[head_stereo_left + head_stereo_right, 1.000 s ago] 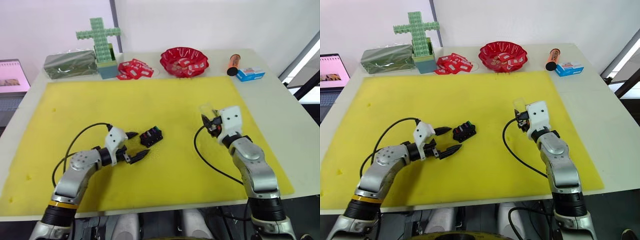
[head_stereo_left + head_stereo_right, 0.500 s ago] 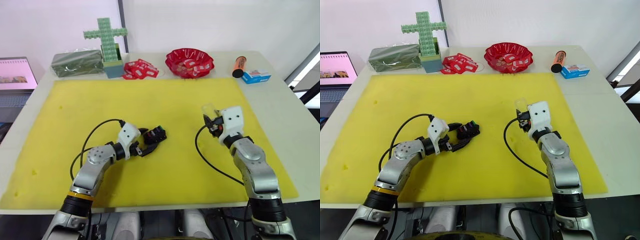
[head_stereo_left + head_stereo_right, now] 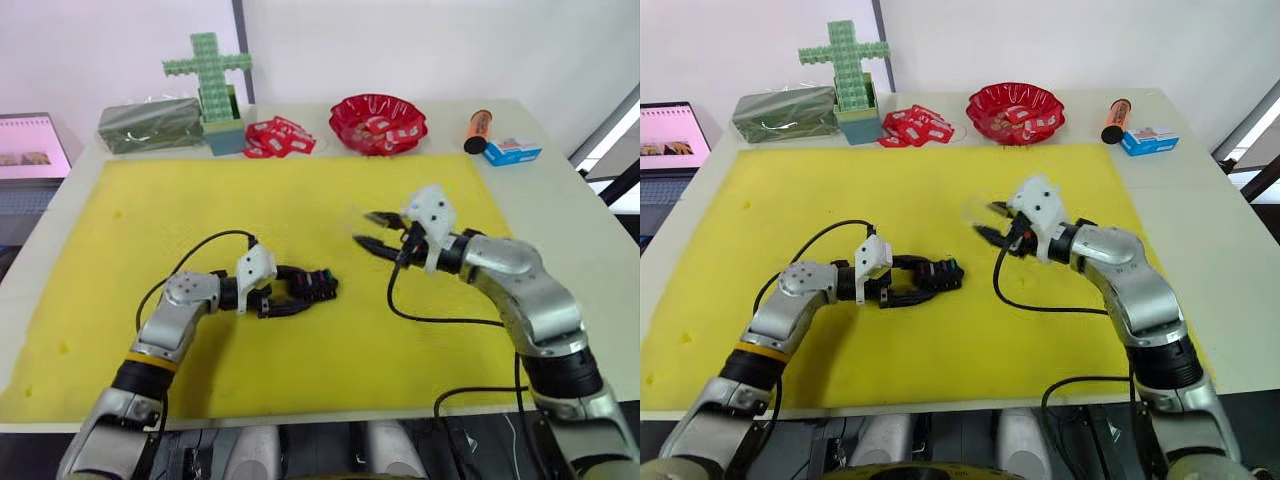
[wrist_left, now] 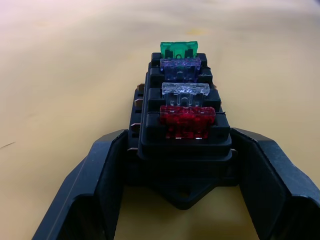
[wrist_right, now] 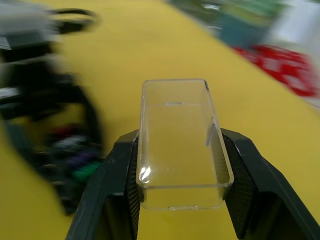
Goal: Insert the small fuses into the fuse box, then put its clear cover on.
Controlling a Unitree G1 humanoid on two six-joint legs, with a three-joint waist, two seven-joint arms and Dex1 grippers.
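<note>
The black fuse box (image 4: 182, 145) lies on the yellow mat left of centre, and my left gripper (image 3: 300, 291) is shut on its sides. Four small fuses stand in its slots in a row: green (image 4: 178, 49), purple (image 4: 180, 68), pale grey (image 4: 185, 93) and red (image 4: 187, 121). My right gripper (image 3: 370, 231) hovers above the mat, to the right of and beyond the fuse box, pointing left. It is shut on the clear cover (image 5: 177, 145), which sits between its fingers (image 5: 117, 180) with its hollow side showing.
Along the table's far edge stand a green wrapped box (image 3: 150, 125), a green brick cross (image 3: 208, 75), red-and-white packets (image 3: 280, 138), a red bowl (image 3: 378, 122), an orange tube (image 3: 477, 130) and a blue box (image 3: 510, 150). A laptop (image 3: 30, 160) sits at the far left.
My left gripper reached forward and closed on the fuse box. My right gripper swung left over the mat with the clear cover, now pointing toward the fuse box. The camera shifted slightly.
</note>
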